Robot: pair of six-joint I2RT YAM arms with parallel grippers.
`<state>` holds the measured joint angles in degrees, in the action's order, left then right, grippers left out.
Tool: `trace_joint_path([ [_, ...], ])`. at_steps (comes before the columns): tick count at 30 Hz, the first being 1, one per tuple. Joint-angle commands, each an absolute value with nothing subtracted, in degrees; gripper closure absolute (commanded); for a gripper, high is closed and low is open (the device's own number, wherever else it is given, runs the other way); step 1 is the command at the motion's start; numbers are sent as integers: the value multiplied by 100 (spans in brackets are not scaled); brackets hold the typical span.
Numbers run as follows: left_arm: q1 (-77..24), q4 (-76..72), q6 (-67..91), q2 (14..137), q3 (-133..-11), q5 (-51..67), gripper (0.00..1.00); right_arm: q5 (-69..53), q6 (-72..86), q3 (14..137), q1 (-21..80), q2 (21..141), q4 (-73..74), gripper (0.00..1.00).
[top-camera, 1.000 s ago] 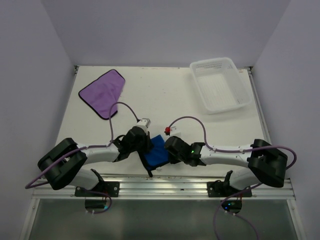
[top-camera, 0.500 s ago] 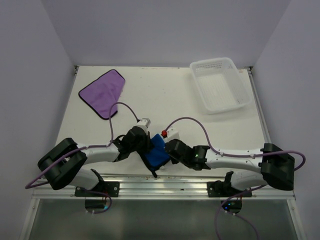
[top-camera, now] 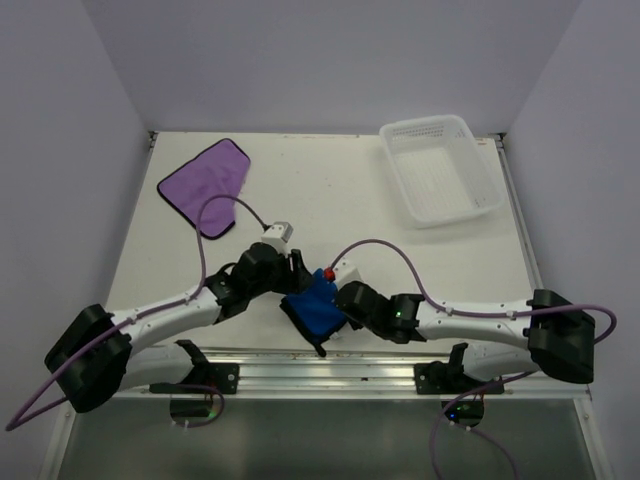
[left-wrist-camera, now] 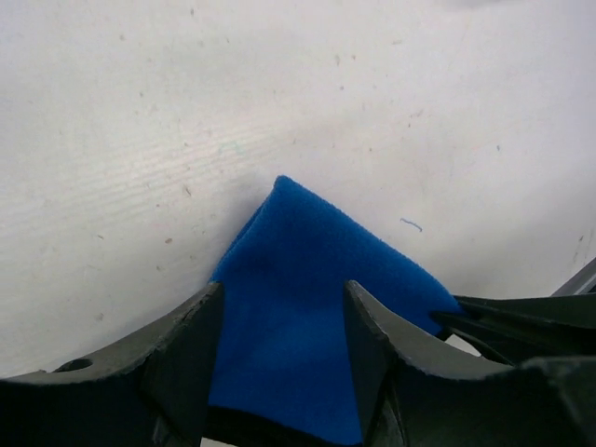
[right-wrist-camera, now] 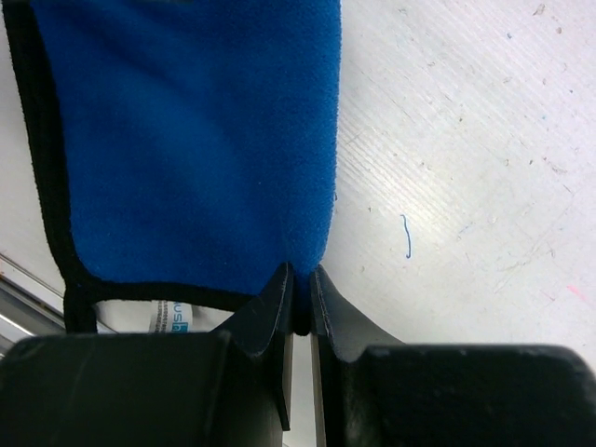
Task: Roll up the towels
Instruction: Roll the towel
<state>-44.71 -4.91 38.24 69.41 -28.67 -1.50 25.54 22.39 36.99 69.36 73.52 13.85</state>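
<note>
The blue towel (top-camera: 316, 308) lies folded near the table's front edge, between my two arms. My right gripper (right-wrist-camera: 300, 276) is shut on its near corner, pinching the blue cloth (right-wrist-camera: 186, 140) by its black hem. My left gripper (left-wrist-camera: 282, 300) stands open over the towel's other end, the blue fabric (left-wrist-camera: 298, 317) spreading between its parted fingers. In the top view the left gripper (top-camera: 290, 285) sits at the towel's left side and the right gripper (top-camera: 342, 305) at its right. The purple towel (top-camera: 205, 185) lies flat at the back left, apart from both arms.
A white perforated basket (top-camera: 441, 168) stands at the back right of the table. The table's front rail (top-camera: 320, 365) runs just below the blue towel. A white label (right-wrist-camera: 172, 317) hangs from the towel's hem.
My left gripper has opened and let go of the blue towel, its arm lifting up. The right arm rose slightly, still holding the towel.
</note>
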Motion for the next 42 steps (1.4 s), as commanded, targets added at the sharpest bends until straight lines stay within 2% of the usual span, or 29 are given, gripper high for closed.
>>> trace_joint_path([
  [1, -4237, -263, 3516, 6522, -3032, -308, 42, 2462, 2031, 3560, 6952, 7050, 1371, 100],
  [8, -3929, -1124, 3507, 6732, -2506, 483, 40, 2224, 1758, 3375, 6891, 6689, 1292, 100],
  [11, -3911, -1458, 3612, 6899, -2417, 641, 40, 2513, 1635, 3375, 6882, 6679, 1309, 100],
  [15, -3859, -1704, 3744, 7224, -2548, 948, 39, 2523, 1573, 3498, 6899, 6916, 1406, 100],
  [20, -3753, -1950, 3867, 7523, -2812, 1335, 34, 2522, 1617, 3437, 6926, 6996, 1257, 100],
  [27, -3735, -2943, 2937, 7479, -2602, 1265, 32, 2329, 1644, 3208, 6926, 6540, 1160, 100],
  [34, -3735, -3331, 3146, 7901, -2619, 1477, 39, 2654, 1521, 3252, 7013, 6381, 1292, 100],
  [42, -3727, -2831, 3743, 8210, -2813, 1494, 49, 3638, 1538, 3471, 7664, 7013, 1310, 100],
])
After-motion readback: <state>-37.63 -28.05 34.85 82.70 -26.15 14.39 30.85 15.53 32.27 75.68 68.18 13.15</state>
